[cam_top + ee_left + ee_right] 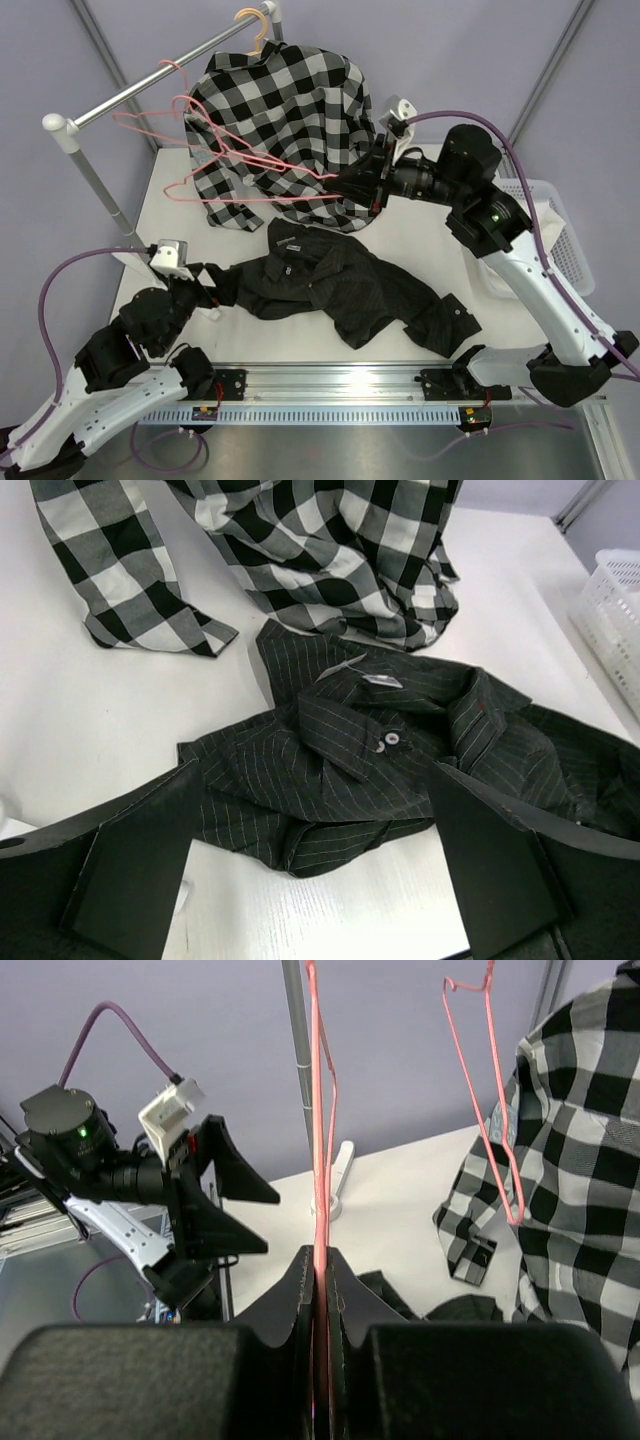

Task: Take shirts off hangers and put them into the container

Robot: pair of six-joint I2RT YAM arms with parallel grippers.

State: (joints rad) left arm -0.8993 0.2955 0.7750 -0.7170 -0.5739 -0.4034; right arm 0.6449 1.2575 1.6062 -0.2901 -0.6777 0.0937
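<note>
One shirt, the dark striped shirt, lies crumpled on the table with its long axis running left to right. Its left end is just beside the left gripper, which gapes wide and holds nothing. The container sits well apart, beyond the shirt's right end. The right gripper is clamped on a pink hanger beside the checked shirt, so I judge the left arm nearer and free

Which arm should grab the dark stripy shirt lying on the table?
Probably the left. The left gripper is open right at the dark striped shirt, while the right gripper is shut on a pink hanger up by the checked shirt.
</note>
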